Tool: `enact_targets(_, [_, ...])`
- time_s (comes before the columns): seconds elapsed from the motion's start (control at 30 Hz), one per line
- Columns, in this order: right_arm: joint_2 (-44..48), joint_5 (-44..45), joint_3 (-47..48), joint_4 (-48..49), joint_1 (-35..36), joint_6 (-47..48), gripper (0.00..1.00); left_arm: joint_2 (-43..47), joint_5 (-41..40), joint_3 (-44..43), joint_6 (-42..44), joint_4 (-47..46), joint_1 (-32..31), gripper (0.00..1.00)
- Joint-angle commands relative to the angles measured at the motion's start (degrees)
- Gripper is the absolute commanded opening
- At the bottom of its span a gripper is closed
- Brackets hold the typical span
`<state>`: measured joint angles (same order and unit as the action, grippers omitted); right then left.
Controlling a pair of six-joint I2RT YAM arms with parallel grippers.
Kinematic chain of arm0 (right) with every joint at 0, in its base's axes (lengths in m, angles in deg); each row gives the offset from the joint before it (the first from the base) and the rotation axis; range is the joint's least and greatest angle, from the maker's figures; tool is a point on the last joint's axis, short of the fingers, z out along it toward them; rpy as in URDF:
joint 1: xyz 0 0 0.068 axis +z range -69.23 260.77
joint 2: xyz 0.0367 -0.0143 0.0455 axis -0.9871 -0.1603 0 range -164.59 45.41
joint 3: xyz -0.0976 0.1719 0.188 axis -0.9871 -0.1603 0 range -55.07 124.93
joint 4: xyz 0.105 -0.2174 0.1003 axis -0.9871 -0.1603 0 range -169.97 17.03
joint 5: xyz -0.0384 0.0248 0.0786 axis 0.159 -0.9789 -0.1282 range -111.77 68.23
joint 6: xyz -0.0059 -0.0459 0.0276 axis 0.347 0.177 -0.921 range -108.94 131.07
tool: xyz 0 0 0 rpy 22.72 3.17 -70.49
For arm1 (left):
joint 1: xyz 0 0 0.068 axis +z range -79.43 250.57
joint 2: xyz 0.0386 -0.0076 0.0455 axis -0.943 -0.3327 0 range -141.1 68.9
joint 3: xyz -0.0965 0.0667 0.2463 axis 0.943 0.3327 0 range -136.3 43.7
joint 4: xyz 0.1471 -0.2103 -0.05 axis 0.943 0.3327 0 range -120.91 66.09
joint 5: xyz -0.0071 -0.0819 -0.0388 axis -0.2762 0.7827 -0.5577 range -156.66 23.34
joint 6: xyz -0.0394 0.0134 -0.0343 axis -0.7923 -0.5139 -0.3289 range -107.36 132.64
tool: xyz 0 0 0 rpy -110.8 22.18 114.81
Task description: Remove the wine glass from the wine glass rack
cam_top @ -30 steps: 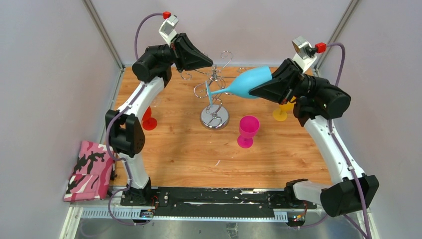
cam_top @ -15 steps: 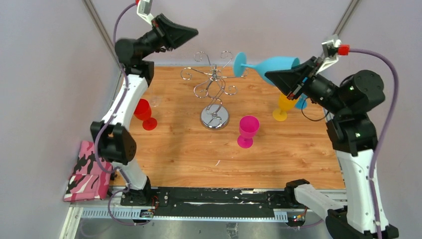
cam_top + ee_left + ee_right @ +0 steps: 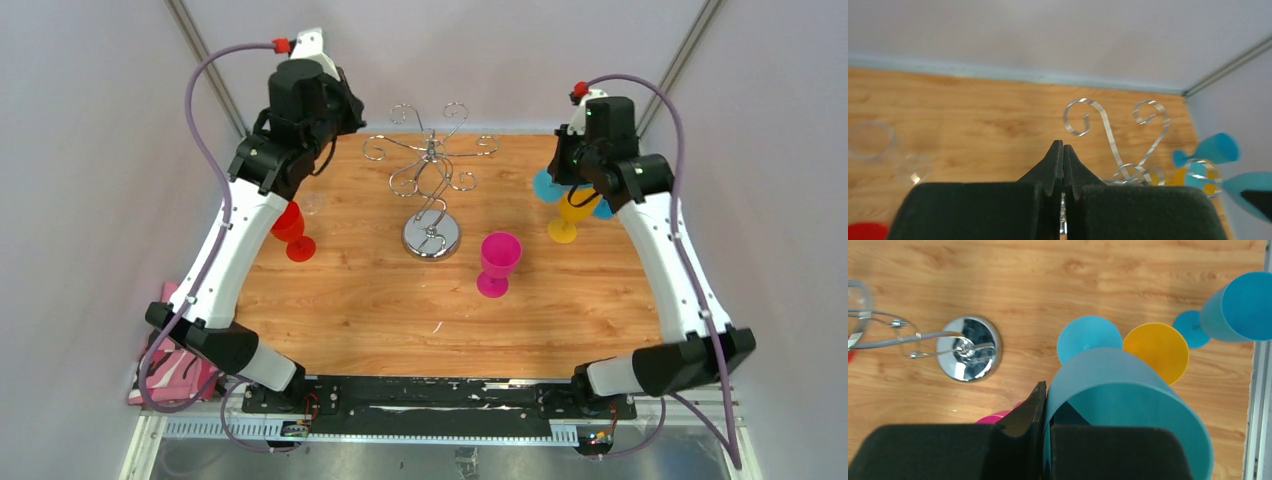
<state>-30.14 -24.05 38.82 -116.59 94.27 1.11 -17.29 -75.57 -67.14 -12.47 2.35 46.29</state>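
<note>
The chrome wine glass rack [image 3: 430, 180] stands mid-table on its round mirrored base [image 3: 431, 238], with no glass on its arms. Its base also shows in the right wrist view [image 3: 968, 347] and its scroll arms in the left wrist view [image 3: 1108, 135]. My right gripper [image 3: 578, 165] [image 3: 1050, 405] is shut on the rim of the light blue wine glass [image 3: 1128, 390], one finger outside and one inside the bowl. The glass's foot [image 3: 545, 187] points down, to the right of the rack. My left gripper [image 3: 338, 112] [image 3: 1063, 147] is shut and empty, raised left of the rack.
A yellow glass [image 3: 572, 215] and another blue glass [image 3: 1243, 305] stand right by the held glass. A pink glass [image 3: 498, 262] stands right of the rack's base, a red glass [image 3: 292, 228] and a clear glass [image 3: 312, 205] at left. A pink camouflage cloth [image 3: 180, 345] lies off the table's left edge.
The right gripper has carried the blue glass off the rack to the right and turned it foot down. The left gripper has drawn back from the rack's top and sunk a little.
</note>
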Motion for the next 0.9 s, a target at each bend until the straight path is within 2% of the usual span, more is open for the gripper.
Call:
enact_targets(0.0, [-4.50,4.40,1.37,-2.55,0.30,3.26,0.00,3.20,-22.39,4.64,4.95,8.91,-3.87,0.00])
enact_targets(0.13, [-9.96,1.12,4.19,-1.52,0.48,3.66,0.00,5.31,-35.93,7.90,5.35,9.06,-7.79,0.00])
enact_targets(0.4, [-22.19,-1.72,12.90,-2.17,1.05,5.02,0.00,12.21,-34.56,18.26,4.33,4.33,-8.06,0.00])
enact_targets(0.63, [-35.79,0.38,22.22,-7.52,2.78,6.48,0.00,16.26,-28.83,21.49,3.98,4.21,-8.64,0.00])
enact_targets(0.87, [-40.70,-0.53,20.94,-7.41,4.07,7.01,0.00,16.84,-29.09,23.29,5.52,4.01,-8.95,0.00])
